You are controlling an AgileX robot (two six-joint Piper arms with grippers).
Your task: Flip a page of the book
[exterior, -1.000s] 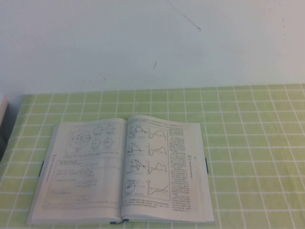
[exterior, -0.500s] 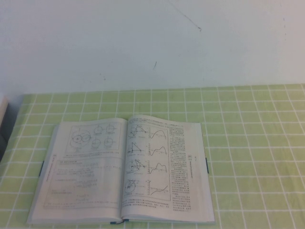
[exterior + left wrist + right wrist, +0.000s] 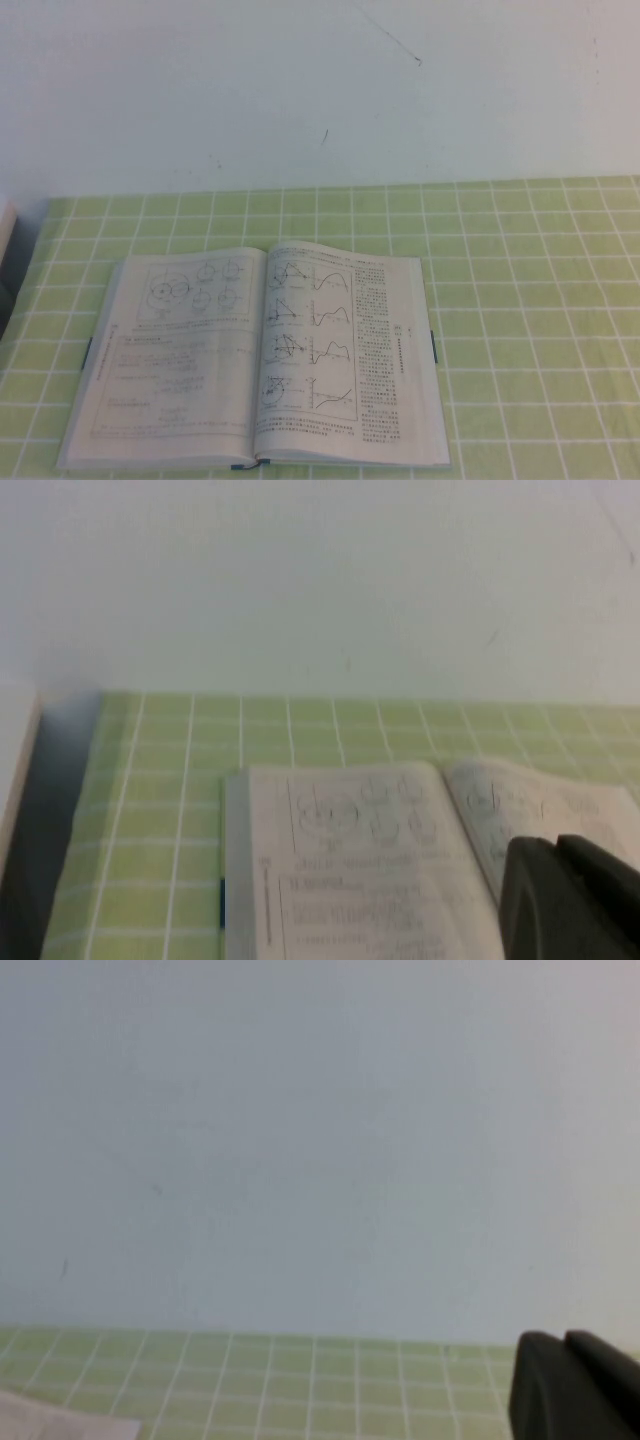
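The book (image 3: 262, 355) lay open on the tabletop (image 3: 520, 300); the right pincer (image 3: 575, 1385) was pressed together and the left pincer (image 3: 570, 895) too, both back from it; the thin page (image 3: 345, 345) might crumple or two lift together.

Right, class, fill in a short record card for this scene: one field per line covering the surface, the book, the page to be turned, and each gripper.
surface: table with green checked cloth, white wall behind
book: the book lies open and flat
page: the page, right-hand leaf with four rows of curve diagrams, lies flat, not yet lifted
left gripper: left gripper hangs back from the book, touching nothing
right gripper: right gripper shut, holds nothing, above the cloth
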